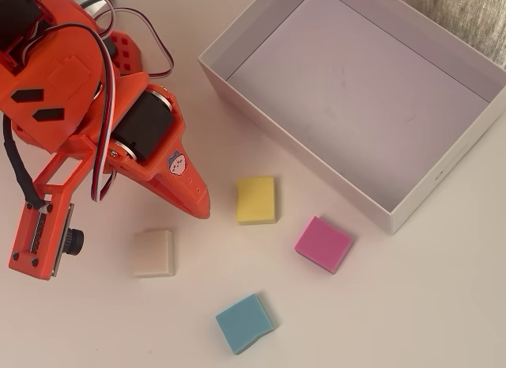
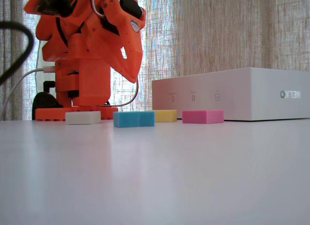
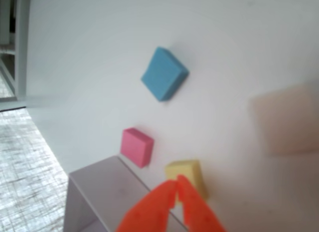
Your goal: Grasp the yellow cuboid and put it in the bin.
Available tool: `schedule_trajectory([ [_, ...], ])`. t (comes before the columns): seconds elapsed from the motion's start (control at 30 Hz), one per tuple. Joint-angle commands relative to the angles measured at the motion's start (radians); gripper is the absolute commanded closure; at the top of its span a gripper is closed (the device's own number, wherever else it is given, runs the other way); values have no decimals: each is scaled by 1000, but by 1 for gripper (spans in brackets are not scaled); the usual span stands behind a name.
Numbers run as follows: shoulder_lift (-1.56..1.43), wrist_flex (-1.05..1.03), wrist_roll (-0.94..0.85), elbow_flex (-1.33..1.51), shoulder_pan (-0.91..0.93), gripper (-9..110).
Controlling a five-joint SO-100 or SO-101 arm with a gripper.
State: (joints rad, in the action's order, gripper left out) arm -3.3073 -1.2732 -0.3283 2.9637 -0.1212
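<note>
The yellow cuboid lies flat on the table just below the bin's near wall; it also shows in the fixed view and the wrist view. The bin is a wide white box with a lilac-grey floor, holding nothing, with its side wall seen in the fixed view. My orange gripper hovers above the table left of the yellow cuboid, apart from it. In the wrist view the gripper has its two tips pressed together with nothing between them.
A cream block lies lower left, a blue block near the front edge, a pink block right of the yellow one. The arm's base stands at the back left.
</note>
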Motion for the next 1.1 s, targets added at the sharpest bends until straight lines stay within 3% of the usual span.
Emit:
schedule_trajectory([
  [0.0, -2, -8, -40, -2, -49, 110],
  [0.4, -2, -8, -38, -2, -40, 109],
  [0.47, 18, -12, -40, -8, -21, 95],
  [0.6, 221, 84, -80, -94, -17, 77],
  [0.83, 609, 175, -117, -353, -40, 73],
  [1.07, 851, 9, -126, -647, -84, 73],
])
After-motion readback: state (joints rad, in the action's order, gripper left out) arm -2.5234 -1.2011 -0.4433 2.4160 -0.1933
